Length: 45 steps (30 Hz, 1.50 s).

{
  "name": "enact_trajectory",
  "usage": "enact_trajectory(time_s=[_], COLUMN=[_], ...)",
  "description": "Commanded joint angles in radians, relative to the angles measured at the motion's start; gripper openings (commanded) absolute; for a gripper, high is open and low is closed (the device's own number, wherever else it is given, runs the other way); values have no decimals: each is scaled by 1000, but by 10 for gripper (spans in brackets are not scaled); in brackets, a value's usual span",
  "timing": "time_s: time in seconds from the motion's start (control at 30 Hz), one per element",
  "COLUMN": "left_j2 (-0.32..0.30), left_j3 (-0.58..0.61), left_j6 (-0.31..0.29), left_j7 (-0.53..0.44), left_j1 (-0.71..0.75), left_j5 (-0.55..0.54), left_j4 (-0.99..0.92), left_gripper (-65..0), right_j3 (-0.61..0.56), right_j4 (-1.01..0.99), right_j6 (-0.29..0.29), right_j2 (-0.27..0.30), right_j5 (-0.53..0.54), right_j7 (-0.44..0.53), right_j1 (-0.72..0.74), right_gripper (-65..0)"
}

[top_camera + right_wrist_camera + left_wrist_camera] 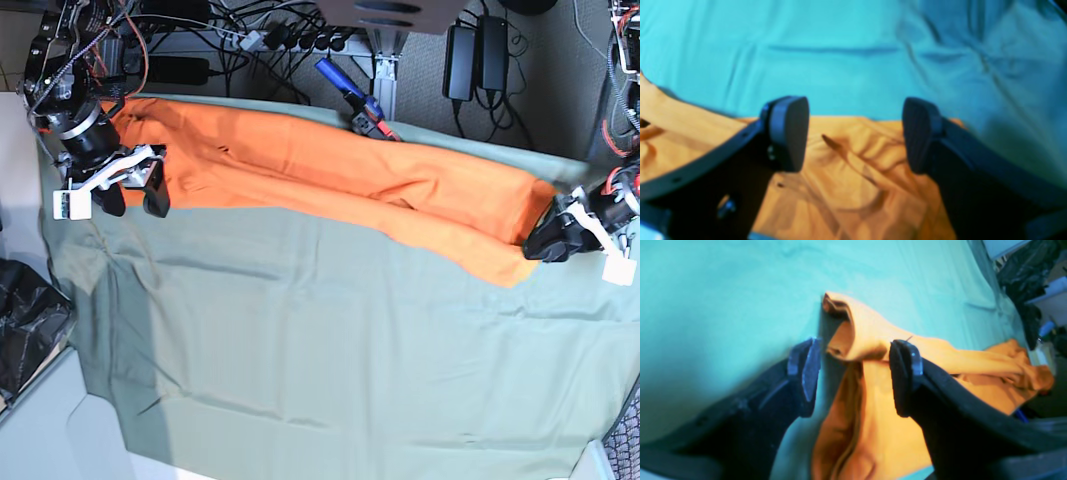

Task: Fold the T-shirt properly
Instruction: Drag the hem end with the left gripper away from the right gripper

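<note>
The orange T-shirt (330, 160) lies stretched in a long band across the far part of the sage-green cloth (330, 340). My right gripper (135, 190) is open at the shirt's left end. In the right wrist view its fingers (788, 133) straddle the shirt's edge (846, 186) just above it. My left gripper (548, 240) is at the shirt's right end. In the left wrist view it (855, 373) is open, with a raised fold of the shirt (880, 413) between the two pads, and the jaws are not closed on it.
A blue-and-red tool (355, 100) lies at the cloth's far edge behind the shirt. Cables and power adapters (470, 50) sit beyond the table. A black bag (25, 320) is off the left edge. Bare green cloth fills the near half.
</note>
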Motion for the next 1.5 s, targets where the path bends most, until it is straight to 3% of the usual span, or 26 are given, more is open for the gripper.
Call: enact_trajectory(time_s=[0.0,0.07,0.17,0.2,0.27,0.4,0.5,0.8,1.13,1.37,1.47], left_j2=[-26,-44,-56,-56,-52,-27,-14,-21,-35,-34,-34], left_j3=[-7,-17,-34,-33,-23,4,38,256,241,241,241], left_j6=[-25,-25,-25,-25,-25,-25,-25,-25,-25,-25,-25], left_j7=[-18,-27,-41,-51,-62,-94,-110,-128,-134,-202,-198], left_j1=[-10,-11,-14,-15,-25,-72,-106,-117,-66,-27,-22], left_j5=[-29,-28,-29,-28,-27,44,114,373,446,531,528], left_j4=[16,16,16,16,16,31,66,103,103,103,103], left_gripper=[-284,-284,-285,-285,-327,-567,-630,-633,-633,-628,-583], right_j3=[11,11,11,11,11,11,11,11,11,11,11], right_j4=[14,14,14,14,14,13,13,12,12,12,12], right_j6=[97,97,97,97,97,97,97,97,97,97,97], right_j2=[16,15,8,1,-18,-60,-82,-83,-82,-80,-80], right_j5=[8,3,1,0,-6,-19,-18,-27,-26,-26,-26], right_j7=[18,18,19,19,19,19,19,19,19,19,19], right_j1=[9,10,10,10,11,10,10,10,10,10,10], right_gripper=[-225,-326,-614,-650,-650,-650,-650,-650,-650,-650,-650])
